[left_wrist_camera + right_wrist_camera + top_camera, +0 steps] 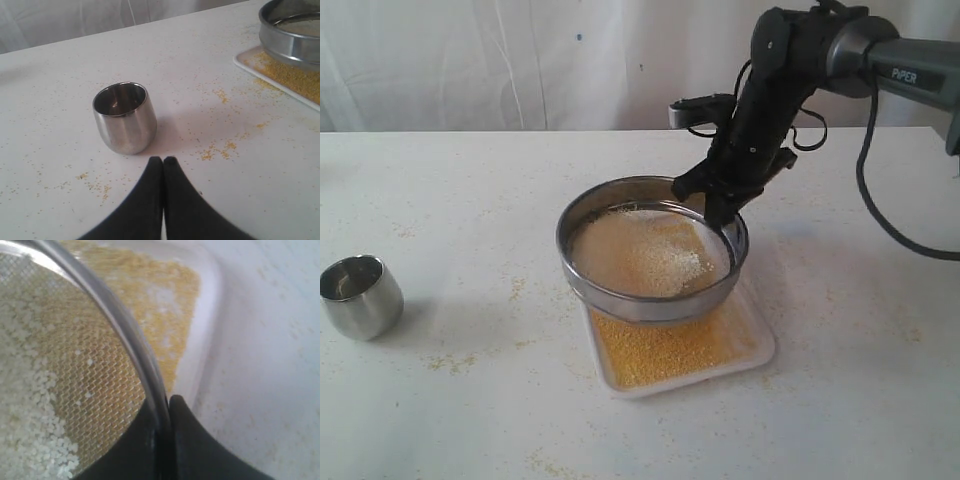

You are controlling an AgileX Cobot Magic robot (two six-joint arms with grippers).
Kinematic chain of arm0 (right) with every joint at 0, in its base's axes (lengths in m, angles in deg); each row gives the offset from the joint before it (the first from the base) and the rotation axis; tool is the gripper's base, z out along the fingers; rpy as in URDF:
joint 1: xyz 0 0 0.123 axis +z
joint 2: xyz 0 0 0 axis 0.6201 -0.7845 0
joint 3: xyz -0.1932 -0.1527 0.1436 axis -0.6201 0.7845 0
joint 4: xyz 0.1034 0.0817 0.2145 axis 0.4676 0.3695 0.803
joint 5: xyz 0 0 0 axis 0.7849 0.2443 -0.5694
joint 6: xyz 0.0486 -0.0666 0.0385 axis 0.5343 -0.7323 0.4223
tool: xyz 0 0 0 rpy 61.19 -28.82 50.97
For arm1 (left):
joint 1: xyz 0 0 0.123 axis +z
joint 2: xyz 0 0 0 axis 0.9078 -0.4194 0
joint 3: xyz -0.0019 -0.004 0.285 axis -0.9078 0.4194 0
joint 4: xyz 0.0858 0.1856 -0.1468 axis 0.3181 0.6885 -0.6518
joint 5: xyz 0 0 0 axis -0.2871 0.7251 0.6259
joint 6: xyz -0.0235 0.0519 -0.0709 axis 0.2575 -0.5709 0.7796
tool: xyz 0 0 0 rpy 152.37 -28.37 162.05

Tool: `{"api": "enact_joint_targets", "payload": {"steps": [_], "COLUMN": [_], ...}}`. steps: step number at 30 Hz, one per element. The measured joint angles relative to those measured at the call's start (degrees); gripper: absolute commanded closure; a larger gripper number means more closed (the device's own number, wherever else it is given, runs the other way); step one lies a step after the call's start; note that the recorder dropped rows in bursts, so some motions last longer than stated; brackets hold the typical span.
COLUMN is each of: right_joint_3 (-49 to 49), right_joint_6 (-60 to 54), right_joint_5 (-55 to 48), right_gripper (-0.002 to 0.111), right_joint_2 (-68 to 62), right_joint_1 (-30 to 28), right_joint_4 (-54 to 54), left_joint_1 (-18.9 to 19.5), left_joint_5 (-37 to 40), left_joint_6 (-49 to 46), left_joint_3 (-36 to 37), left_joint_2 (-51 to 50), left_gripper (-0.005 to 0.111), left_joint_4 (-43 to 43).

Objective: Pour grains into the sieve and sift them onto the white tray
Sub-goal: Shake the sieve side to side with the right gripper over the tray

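The round steel sieve [650,300] hangs tilted just above the white tray [757,352], with my right gripper [722,212] shut on its far rim. Pale whitish bits [660,255] lie on the mesh. Yellow-tan grains [660,350] cover the tray under it. In the right wrist view the sieve rim [125,332] runs between my fingers [190,440], mesh and white bits [35,405] on one side, the tray's grains [160,315] beyond. My left gripper [163,161] is shut on nothing, well above the table, short of the small steel cup [125,120]; it does not show in the exterior view.
The small steel cup [362,295] stands upright at the left of the table, with nothing showing inside it. Scattered grains [220,149] dot the tabletop between cup and tray. A white curtain hangs behind the table. The right arm's cable [885,200] loops at the right.
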Motion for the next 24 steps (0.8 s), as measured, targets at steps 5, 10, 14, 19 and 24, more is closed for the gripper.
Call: {"api": "enact_joint_targets", "payload": {"steps": [5, 10, 14, 19, 24], "right_joint_3": [0.08, 0.7, 0.94, 1.03, 1.03], "right_joint_6": [-4.08, 3.27, -3.05, -2.58, -2.8], "right_joint_5": [-0.73, -0.93, -2.04, -1.09, 2.06], "right_gripper": [0.108, 0.108, 0.108, 0.108, 0.108], "right_joint_2": [-0.14, -0.11, 0.18, 0.57, 0.6], "right_joint_1": [-0.24, 0.38, 0.41, 0.23, 0.09], "right_joint_4": [2.99, -0.05, -0.33, -2.14, 8.31], "left_joint_1": [0.0, 0.0, 0.0, 0.0, 0.0], "left_joint_5": [0.0, 0.0, 0.0, 0.0, 0.0], "left_joint_6": [0.0, 0.0, 0.0, 0.0, 0.0], "left_joint_3": [0.0, 0.0, 0.0, 0.0, 0.0], "left_joint_2": [0.0, 0.0, 0.0, 0.0, 0.0], "left_gripper": [0.107, 0.107, 0.107, 0.107, 0.107], "left_joint_4": [0.0, 0.0, 0.0, 0.0, 0.0]}}
